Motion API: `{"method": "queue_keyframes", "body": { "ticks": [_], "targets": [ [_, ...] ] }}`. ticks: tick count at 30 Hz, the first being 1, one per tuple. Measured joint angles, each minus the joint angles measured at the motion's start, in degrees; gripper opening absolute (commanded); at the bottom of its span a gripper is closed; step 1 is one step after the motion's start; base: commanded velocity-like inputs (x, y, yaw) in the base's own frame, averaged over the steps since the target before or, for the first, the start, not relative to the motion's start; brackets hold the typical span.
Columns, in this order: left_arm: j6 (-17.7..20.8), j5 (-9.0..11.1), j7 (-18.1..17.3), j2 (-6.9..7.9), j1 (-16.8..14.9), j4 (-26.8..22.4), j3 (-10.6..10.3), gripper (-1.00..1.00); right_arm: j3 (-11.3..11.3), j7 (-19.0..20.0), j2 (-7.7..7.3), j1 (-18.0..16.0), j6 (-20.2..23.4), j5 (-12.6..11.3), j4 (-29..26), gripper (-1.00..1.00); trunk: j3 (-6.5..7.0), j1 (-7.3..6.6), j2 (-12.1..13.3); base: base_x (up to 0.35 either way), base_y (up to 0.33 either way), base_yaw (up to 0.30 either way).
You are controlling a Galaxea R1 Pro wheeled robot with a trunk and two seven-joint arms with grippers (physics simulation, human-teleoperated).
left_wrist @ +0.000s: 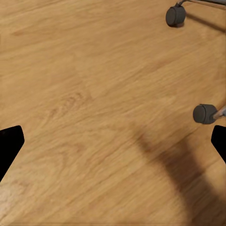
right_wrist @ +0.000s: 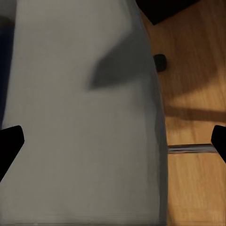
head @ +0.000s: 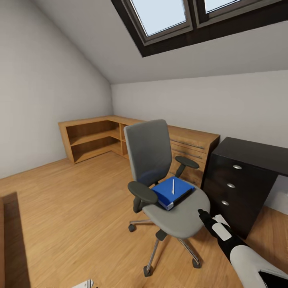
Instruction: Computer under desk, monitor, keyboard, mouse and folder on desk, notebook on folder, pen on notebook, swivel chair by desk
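My right arm reaches forward, its gripper (head: 205,216) over the near edge of the swivel chair (head: 176,212), fingers spread wide with nothing between them. My left gripper (left_wrist: 113,141) hangs low over the wooden floor (left_wrist: 84,94) beside the chair's castors, jaws also wide apart. On the chair seat lies the blue folder (head: 170,192), the pen (head: 173,186) on top. To the right of the chair stands the black drawer unit (head: 236,184).
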Motion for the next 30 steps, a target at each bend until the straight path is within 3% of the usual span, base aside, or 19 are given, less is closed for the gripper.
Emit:
{"method": "queue_keyframes", "body": {
  "ticks": [14, 19, 21, 30],
  "targets": [
    [-0.07, 0.00, 0.00, 0.00, 0.00, -0.03, 0.01, 1.00, 0.02, 0.00, 0.24, 0.00, -0.03, 0.00, 0.09, 1.00, 0.00, 0.00, 0.00, -0.002, 0.000, 0.016],
    [-0.05, 0.00, 0.00, -0.04, 0.01, -0.04, 0.01, 1.00, 0.06, 0.01, 0.27, -0.01, -0.04, 0.00, 0.11, 1.00, 0.00, 0.00, 0.00, 0.000, 0.000, 0.205],
    [-0.04, 0.01, 0.01, -0.08, 0.02, -0.06, 0.01, 1.00, -0.15, -0.24, 0.13, -0.02, -0.03, 1.05, 0.12, 1.00, -0.01, -0.01, -0.01, 0.009, 0.000, 0.255],
    [-1.94, 0.04, 0.04, -0.16, 0.01, -0.08, -0.01, 1.00, 0.06, -0.09, 0.26, -0.01, -0.04, 0.28, 0.13, 1.00, -0.01, -0.04, -0.01, 0.280, 0.000, 0.250]
  ]
}}
